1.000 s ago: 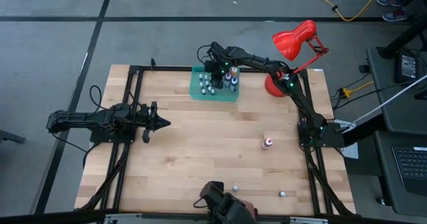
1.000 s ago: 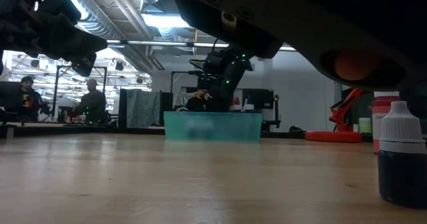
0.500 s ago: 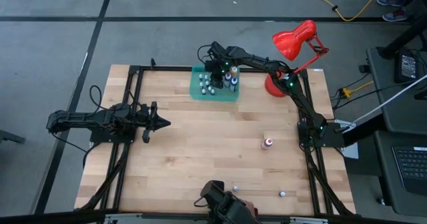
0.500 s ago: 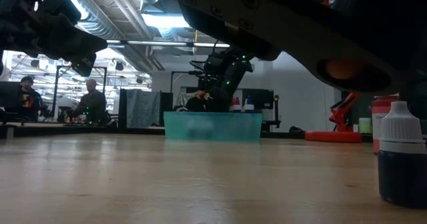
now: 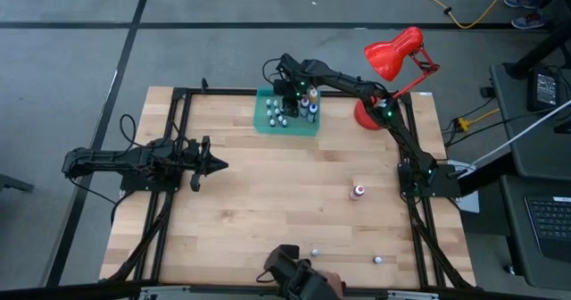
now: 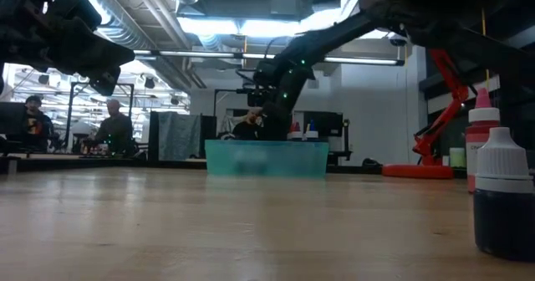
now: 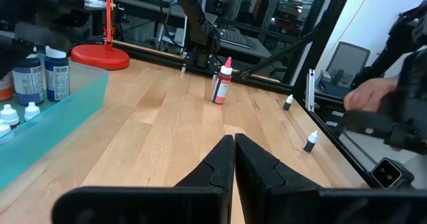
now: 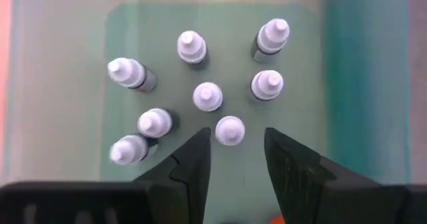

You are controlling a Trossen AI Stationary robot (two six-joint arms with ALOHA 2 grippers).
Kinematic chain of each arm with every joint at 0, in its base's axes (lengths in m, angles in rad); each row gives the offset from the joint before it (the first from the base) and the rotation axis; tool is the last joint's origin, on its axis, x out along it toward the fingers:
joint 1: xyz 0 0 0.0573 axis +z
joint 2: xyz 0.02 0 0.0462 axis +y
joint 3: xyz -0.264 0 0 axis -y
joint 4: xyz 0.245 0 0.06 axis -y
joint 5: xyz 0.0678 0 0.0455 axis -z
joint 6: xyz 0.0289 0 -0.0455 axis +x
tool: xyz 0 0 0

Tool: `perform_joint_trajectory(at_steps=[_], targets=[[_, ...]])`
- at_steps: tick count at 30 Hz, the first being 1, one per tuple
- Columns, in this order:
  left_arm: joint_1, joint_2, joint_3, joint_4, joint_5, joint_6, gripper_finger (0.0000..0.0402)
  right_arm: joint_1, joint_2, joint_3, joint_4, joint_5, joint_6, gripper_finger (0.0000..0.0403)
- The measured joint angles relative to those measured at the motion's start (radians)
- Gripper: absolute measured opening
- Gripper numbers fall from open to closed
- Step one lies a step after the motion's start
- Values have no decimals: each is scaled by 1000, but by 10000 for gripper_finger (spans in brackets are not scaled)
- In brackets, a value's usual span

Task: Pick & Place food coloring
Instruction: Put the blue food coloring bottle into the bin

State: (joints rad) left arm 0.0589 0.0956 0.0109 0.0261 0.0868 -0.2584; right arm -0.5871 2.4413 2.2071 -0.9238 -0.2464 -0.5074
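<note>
From above, the right gripper (image 5: 287,93) hangs over the teal tray (image 5: 264,124) at the table's far edge, where most of the food coloring (image 5: 284,115) stands. A red desk lamp (image 5: 393,54) sits just beside the tray. A pink bottle (image 5: 359,191) stands alone on the wood, two tiny ones (image 5: 378,259) near the front edge. The left gripper (image 5: 214,165) waits at the left side.

At table height, a dark bottle (image 6: 503,197) with a white cap fills the right foreground — the tray (image 6: 266,158) sits far behind.

The left wrist view shows its fingers (image 7: 220,164) pressed together, holding nothing.

The right wrist view looks down on white-capped bottles (image 8: 207,96); its fingers (image 8: 195,159) are spread, one cap (image 8: 229,130) lying between their tips, untouched.
</note>
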Motion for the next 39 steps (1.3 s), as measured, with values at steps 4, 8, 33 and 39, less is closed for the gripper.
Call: perform_joint_trajectory(at_steps=[4, 8, 33, 39], targets=[[0, 0, 0, 0, 0, 0, 6, 15, -1, 97, -55, 17, -2, 142], [0, 0, 0, 0, 0, 0, 6, 43, -40, 123, -58, 26, -1, 142], [0, 0, 0, 0, 0, 0, 11, 692, -601, 116, -554, 460, 235, 96], [0, 0, 0, 0, 0, 0, 8, 933, -622, 102, -643, 449, 378, 96]])
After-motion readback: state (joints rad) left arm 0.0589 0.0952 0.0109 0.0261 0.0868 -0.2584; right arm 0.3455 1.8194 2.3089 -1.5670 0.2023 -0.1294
